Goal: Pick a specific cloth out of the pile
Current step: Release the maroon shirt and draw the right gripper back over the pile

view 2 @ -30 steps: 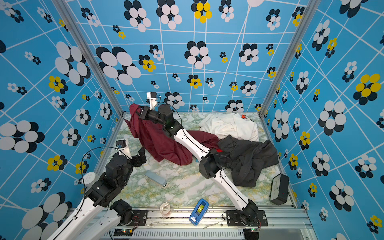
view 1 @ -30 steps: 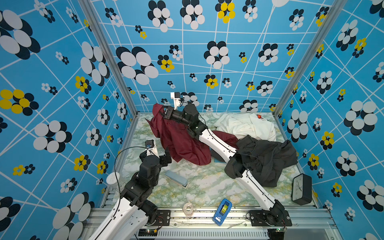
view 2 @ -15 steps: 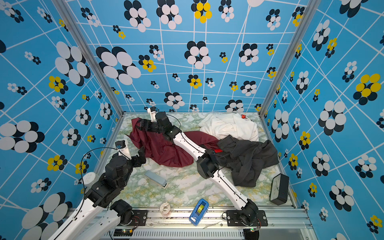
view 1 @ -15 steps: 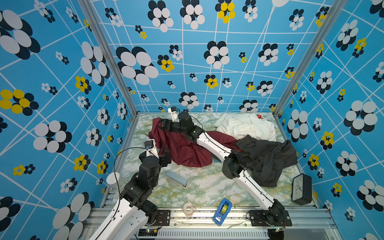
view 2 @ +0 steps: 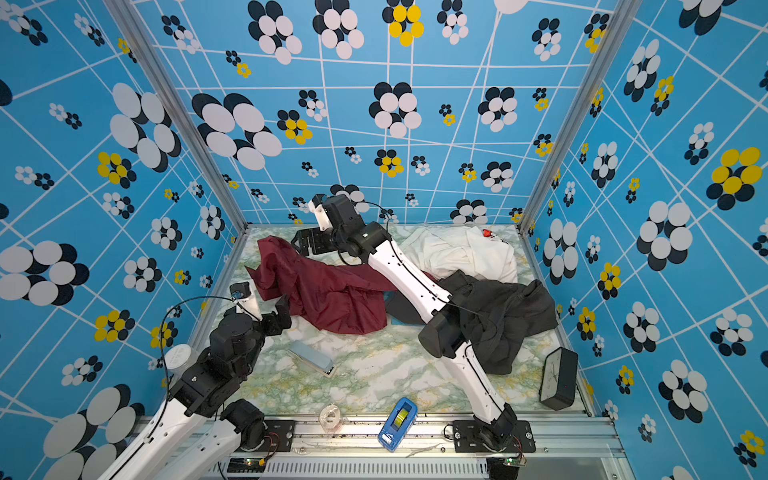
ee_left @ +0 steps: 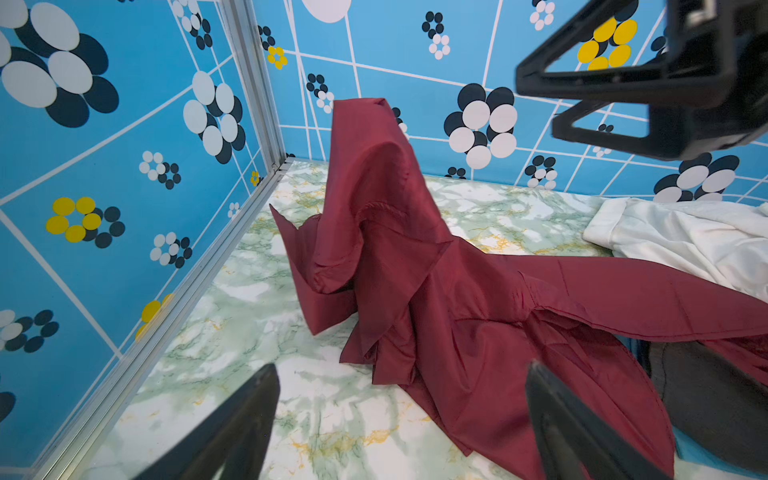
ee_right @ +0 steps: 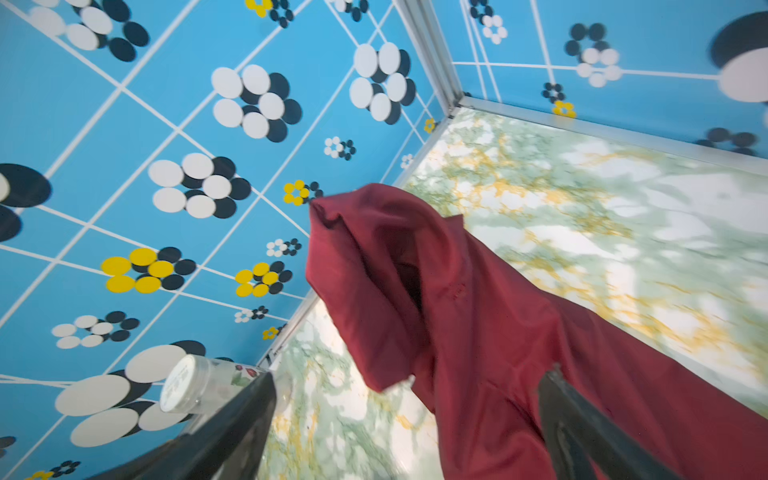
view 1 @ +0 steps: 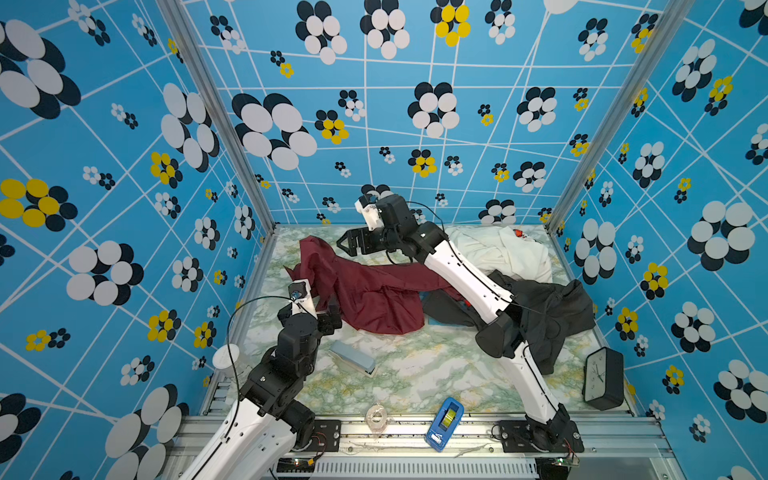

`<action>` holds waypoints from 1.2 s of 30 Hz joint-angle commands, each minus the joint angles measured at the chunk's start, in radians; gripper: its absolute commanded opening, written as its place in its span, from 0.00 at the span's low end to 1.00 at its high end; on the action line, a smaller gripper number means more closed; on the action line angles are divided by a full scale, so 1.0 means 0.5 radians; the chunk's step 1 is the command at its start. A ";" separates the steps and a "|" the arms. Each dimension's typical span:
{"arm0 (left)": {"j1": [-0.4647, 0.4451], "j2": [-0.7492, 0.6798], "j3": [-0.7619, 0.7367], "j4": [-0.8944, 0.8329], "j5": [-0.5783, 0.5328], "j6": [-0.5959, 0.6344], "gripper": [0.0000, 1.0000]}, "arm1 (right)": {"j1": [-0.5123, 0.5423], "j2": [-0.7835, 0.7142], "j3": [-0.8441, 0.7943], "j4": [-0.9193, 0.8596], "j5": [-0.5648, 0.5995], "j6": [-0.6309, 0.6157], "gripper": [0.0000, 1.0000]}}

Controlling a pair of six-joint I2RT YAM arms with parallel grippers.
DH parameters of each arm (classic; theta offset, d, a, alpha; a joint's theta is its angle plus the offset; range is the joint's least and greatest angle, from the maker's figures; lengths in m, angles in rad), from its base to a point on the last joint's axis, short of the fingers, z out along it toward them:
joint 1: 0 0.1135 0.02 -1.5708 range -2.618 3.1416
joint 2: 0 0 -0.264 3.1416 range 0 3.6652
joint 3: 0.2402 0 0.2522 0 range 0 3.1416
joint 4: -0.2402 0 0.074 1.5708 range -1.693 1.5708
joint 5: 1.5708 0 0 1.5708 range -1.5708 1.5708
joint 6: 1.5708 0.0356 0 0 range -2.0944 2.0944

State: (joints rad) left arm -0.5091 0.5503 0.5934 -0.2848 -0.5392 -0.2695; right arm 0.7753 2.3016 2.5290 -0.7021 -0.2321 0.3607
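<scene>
Cloth [view 1: 374, 291] of maroon fabric spread on table [view 1: 415, 374] at left centre in both top views, long axis from raised fold at upper left down toward pile [view 1: 540, 299] at right, tail passing under right arm. Right gripper [view 1: 344, 246] wide open and empty, poised just right of and above raised fold. Left gripper [ee_left: 401, 374] likewise open and empty, just beside lower left hem; judged nearer for any regrasp. Separation from pile judged nearly complete.

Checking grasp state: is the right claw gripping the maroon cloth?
No, in the left wrist view the right claw hangs open, with a clear gap to the maroon cloth.
</scene>
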 commanded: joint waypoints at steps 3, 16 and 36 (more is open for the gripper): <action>-0.010 -0.018 -0.031 0.005 -0.014 -0.003 0.93 | -0.126 -0.312 -0.557 -0.363 0.390 -0.177 0.99; -0.009 0.127 -0.016 0.069 0.050 -0.027 0.93 | -0.395 -1.001 -1.984 0.106 0.599 0.153 0.94; -0.008 0.176 0.048 0.037 0.033 0.004 0.93 | -0.610 -0.877 -2.206 0.429 0.489 0.383 0.99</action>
State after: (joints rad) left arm -0.5091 0.6338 0.5900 -0.2836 -0.5125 -0.2764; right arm 0.4751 1.8389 1.4311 -0.5381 0.0360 0.5144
